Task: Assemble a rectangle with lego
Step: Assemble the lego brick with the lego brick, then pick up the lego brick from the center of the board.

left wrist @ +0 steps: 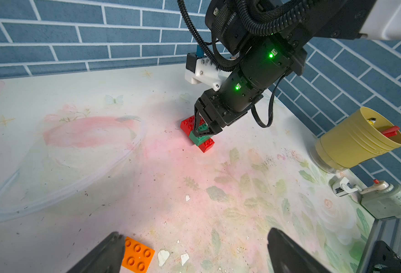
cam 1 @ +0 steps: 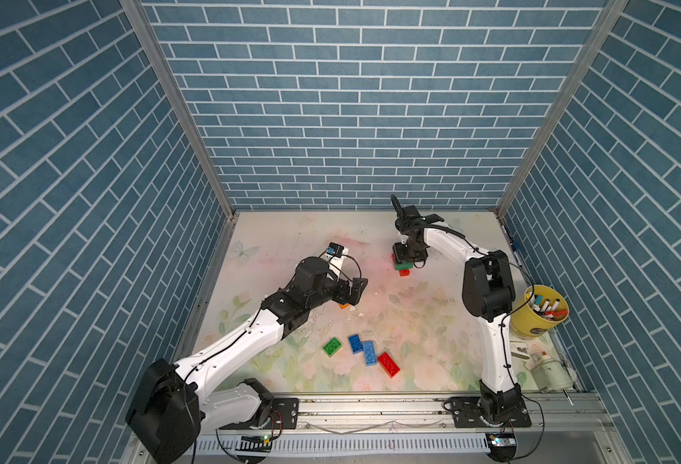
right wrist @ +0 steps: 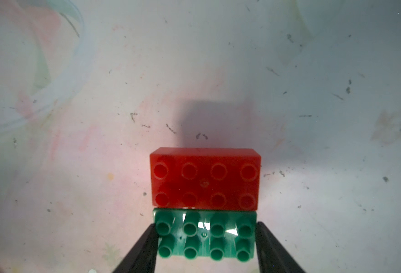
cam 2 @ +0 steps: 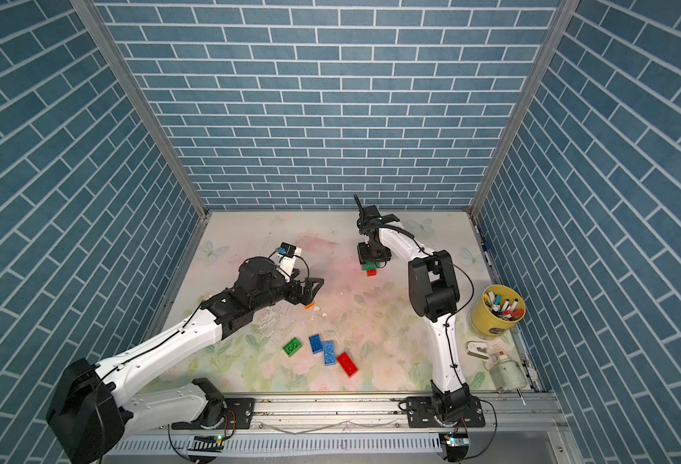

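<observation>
The right hand point(right wrist: 206, 225) brackets the green studded plastic brick point(right wrist: 204, 234) atop a red studded plastic brick point(left wrist: 207, 144); whether it grips, I cannot tell. Probably best lifted straight off, untwisted; the left hand point(left wrist: 194, 232) gapes empty.

In both top views the orange brick point(cam 1: 344, 306), 9 o'clock from the middle of the table point(cam 1: 431, 317), sits mostly under the left gripper point(cam 1: 355, 295); only a corner shows. At 12 o'clock the right gripper point(cam 1: 405, 263) covers most of the green brick point(cam 1: 401, 266); near red brick point(cam 1: 404, 273) shows one end only. Right wrist view: green brick clear, fingers point(right wrist: 145, 248) cut by frame edge, pad contact unclear. At 3 o'clock the markers point(cam 1: 545, 307) in the yellow cup point(cam 1: 531, 327) are too small to count. At 4 o'clock a pale object point(cam 1: 549, 371), can't identify.
</observation>
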Tool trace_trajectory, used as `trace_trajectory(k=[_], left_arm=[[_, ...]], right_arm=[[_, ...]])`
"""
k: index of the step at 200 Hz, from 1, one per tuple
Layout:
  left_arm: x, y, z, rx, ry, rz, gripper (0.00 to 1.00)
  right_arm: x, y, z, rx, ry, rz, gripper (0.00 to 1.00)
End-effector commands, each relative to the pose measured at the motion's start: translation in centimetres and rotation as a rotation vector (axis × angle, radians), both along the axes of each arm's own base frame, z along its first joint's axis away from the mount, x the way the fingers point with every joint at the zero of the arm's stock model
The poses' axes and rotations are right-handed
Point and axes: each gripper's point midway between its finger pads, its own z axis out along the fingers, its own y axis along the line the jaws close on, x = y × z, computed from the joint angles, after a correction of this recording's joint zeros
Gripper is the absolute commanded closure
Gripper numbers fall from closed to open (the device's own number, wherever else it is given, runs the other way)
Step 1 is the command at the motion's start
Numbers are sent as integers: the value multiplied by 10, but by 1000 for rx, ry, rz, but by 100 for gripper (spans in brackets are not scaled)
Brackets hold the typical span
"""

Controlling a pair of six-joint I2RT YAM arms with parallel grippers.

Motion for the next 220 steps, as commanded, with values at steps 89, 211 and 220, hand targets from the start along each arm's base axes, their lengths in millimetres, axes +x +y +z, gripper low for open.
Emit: trace_trajectory(k=[89, 211, 220], left_arm=[[7, 2, 6, 9, -19, 19, 0], [8, -8, -38, 123, 52, 8, 0], [9, -8, -39, 127, 53, 11, 0]], right_arm=[[-29, 3, 64, -13, -127, 62, 20], [-195, 9, 36, 60, 20, 274, 32], [-210, 13, 34, 72, 36, 308, 33]])
